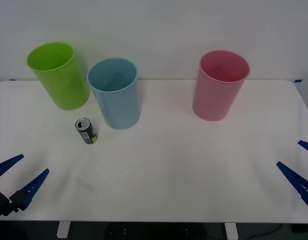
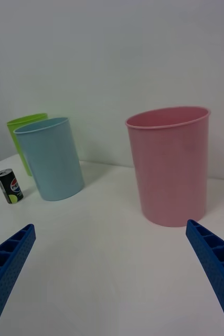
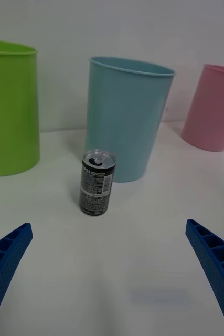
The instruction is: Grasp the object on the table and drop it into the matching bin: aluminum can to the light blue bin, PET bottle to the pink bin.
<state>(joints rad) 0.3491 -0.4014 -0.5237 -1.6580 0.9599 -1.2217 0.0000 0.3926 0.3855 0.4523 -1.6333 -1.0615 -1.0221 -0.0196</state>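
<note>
Standing upright on the table [image 1: 169, 170], the aluminum can [image 1: 86, 131] sits just beside the light blue bin [image 1: 114, 93], nearer the spread-open left gripper [image 1: 20, 178] than the open right gripper [image 1: 300, 167]. The left wrist view centres the can ahead between the fingers; the right wrist view faces the pink bin [image 2: 170, 164].

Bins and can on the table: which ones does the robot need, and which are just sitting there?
Needed:
aluminum can, upright on the table
light blue bin
left gripper, open, nearest the can

Just there:
lime green bin
pink bin
right gripper, open
</note>
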